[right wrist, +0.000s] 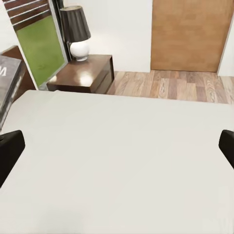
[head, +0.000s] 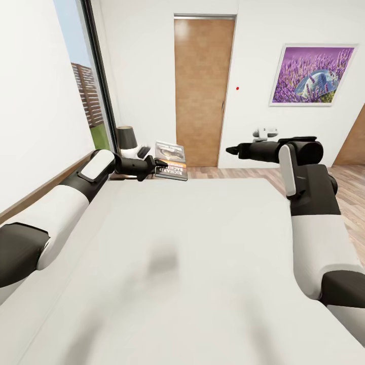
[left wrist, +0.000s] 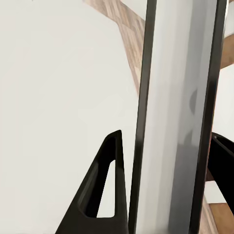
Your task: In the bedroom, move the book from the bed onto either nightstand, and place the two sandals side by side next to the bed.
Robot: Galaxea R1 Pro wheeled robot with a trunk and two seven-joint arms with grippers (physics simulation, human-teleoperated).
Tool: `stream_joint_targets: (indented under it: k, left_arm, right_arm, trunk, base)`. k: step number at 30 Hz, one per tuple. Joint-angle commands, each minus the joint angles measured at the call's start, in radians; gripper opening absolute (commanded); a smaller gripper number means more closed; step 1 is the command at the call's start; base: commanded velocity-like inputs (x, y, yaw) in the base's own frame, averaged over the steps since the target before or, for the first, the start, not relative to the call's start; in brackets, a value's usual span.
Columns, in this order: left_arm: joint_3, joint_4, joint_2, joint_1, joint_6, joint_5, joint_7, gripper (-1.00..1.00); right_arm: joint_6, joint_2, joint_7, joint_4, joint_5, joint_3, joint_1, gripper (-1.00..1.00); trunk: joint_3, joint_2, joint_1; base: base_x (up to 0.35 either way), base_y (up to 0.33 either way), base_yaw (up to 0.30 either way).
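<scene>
The book [head: 171, 160], dark-covered with white lettering, hangs upright over the far left corner of the bed [head: 192, 243], with my left gripper [head: 160, 163] shut on it. In the left wrist view the book [left wrist: 170, 97] shows edge-on between the black fingers [left wrist: 105, 185]. The nightstand [right wrist: 85, 73], glossy reddish-brown, stands just past that corner, and the book's edge [right wrist: 9, 83] shows beside it. My right gripper [head: 232, 150] hovers open over the mattress [right wrist: 126, 161], nothing between its fingers. The sandals are out of view.
A black-shaded lamp [right wrist: 75, 31] with a white base takes up the back of the nightstand. A wooden door [head: 203, 91] and a lavender picture [head: 312, 75] are on the far wall. A tall window [head: 86, 86] is at the left. Wood floor [right wrist: 170, 85] lies beyond the bed.
</scene>
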Motion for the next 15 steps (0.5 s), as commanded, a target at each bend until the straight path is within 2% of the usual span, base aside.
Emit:
stream_joint_targets:
  k: [1, 9, 15]
  left_arm:
    - [-0.006, -0.001, 0.001, -0.001, 0.0, 0.011, 0.006, -1.0]
    - [-0.006, -0.001, 0.001, -0.001, -0.001, 0.011, 0.005, -1.0]
    - [-0.006, 0.0, 0.001, -0.001, -0.002, 0.011, 0.006, -1.0]
  right_arm:
    - [0.005, -0.003, -0.004, -0.003, -0.014, 0.002, -0.001, 1.0]
    - [0.005, -0.011, -0.003, -0.011, -0.03, 0.0, -0.001, 1.0]
    - [0.005, -0.013, -0.003, -0.011, -0.019, 0.003, 0.001, 1.0]
  trunk:
    - [-0.001, -0.001, 0.0]
    - [-0.001, -0.001, 0.0]
    - [-0.001, -0.001, 0.0]
  base:
    - [0.0, 0.0, 0.0]
    - [0.0, 0.0, 0.0]
    - [0.0, 0.0, 0.0]
